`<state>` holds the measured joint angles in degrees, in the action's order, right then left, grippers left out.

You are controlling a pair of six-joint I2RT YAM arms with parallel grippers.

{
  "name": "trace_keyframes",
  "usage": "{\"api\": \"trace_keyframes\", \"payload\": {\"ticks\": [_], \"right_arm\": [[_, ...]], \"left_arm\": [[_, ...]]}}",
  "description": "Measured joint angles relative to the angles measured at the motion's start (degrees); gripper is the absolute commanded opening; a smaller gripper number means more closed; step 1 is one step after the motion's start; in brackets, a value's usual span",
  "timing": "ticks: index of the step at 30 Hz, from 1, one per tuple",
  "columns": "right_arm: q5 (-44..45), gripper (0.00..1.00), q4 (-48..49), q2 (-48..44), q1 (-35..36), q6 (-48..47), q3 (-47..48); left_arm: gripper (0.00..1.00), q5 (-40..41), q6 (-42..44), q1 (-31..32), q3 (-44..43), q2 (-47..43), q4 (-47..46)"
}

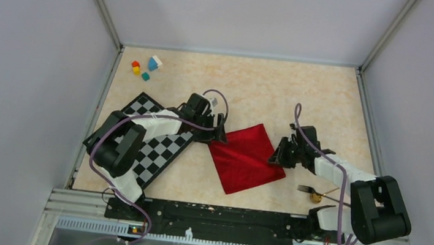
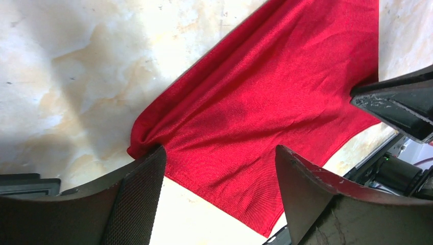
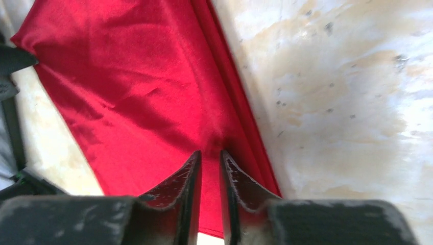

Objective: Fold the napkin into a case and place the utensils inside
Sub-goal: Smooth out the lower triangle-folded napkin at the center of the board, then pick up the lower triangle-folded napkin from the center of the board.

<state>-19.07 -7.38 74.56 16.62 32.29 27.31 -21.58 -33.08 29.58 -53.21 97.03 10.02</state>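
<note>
Right wrist: right pincer (image 3: 210,154) slightly open over napkin (image 3: 127,92).

The bright red soft cloth napkin (image 1: 247,158) lies flat and turned cornerwise at the middle of the bench (image 1: 268,85), one edge showing doubled layers, with the thin dark metal fork (image 1: 307,189) and small gold-bowled spoon (image 1: 316,198) close together to its right.

Between the black left claw (image 1: 220,134) and the black right claw (image 1: 276,157) the napkin (image 1: 246,158) is plain bright red (darker in its creases) on a beige marbled table (image 1: 280,89), with a black-and-white checkered mat (image 1: 162,150) beside the left claw.
</note>
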Motion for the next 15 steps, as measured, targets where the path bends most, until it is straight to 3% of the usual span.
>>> {"api": "trace_keyframes", "payload": {"ticks": [1,3,5,6,11,15], "right_arm": [[0.61,0.31,-0.76,-0.09,0.09,-0.85,0.61],[3.69,0.49,-4.35,-0.68,1.49,-2.93,2.84],[9.18,0.76,-9.81,-1.75,5.38,-4.68,6.73],[11.50,0.81,-12.37,-2.40,8.48,-5.42,9.01],[15.10,0.82,-21.33,-3.82,24.22,-5.57,20.65],[18.32,0.69,-28.35,4.31,38.82,-1.75,29.09]], "left_arm": [[0.89,-0.02,0.02,0.22,-0.11,-0.04,0.07],[0.93,0.00,0.13,0.46,-0.26,-0.63,0.81],[0.97,0.72,0.39,0.39,-0.26,-2.93,3.32],[0.98,1.38,0.55,0.26,-0.26,-4.42,4.42],[0.99,6.21,1.27,-4.87,-0.04,-21.70,9.68],[0.99,14.10,-0.31,-11.93,2.25,-42.27,11.98]]}}
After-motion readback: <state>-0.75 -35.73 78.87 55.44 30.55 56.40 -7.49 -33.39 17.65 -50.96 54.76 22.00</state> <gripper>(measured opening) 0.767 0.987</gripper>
